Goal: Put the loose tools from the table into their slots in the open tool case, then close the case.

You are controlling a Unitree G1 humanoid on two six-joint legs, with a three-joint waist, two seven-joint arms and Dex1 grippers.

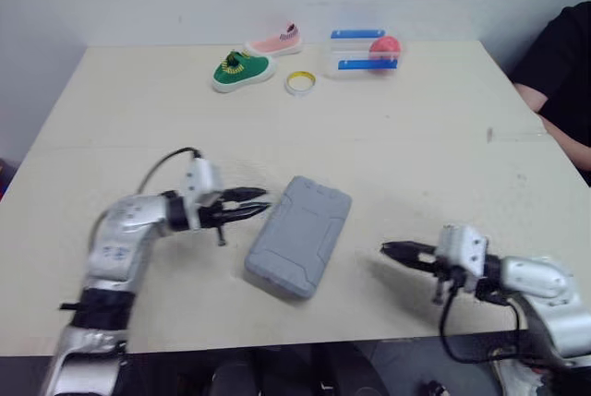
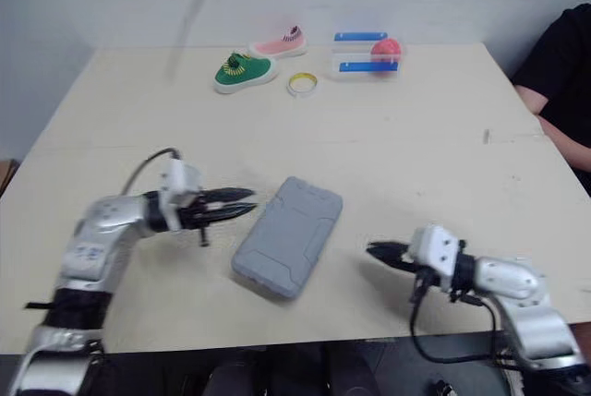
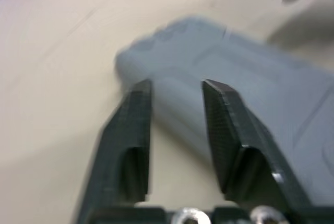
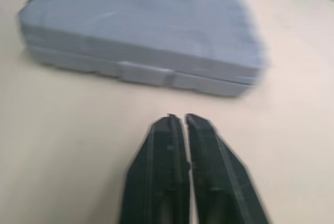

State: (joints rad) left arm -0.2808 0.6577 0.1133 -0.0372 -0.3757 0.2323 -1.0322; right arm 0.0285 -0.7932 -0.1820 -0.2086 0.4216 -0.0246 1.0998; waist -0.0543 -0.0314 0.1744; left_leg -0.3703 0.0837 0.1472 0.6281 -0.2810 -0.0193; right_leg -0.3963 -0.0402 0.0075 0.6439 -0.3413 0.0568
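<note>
The grey tool case (image 1: 300, 233) lies flat on the table with its lid down, between my two arms. My left gripper (image 1: 260, 204) is open just to the left of the case's far corner, its fingers (image 3: 136, 125) a short gap from the case (image 3: 250, 93), holding nothing. My right gripper (image 1: 388, 249) is shut and empty, pointing at the case's right side from a hand's width away. Beyond its closed fingertips (image 4: 180, 122), the right wrist view has the case's long side and latch (image 4: 143, 70).
At the table's far side sit a green shoe (image 1: 242, 69), a pink shoe (image 1: 277, 42), a yellow tape roll (image 1: 299, 82) and a clear box with blue strips and a red ball (image 1: 365, 52). A person's arm in a black sleeve (image 1: 554, 73) rests at the right edge.
</note>
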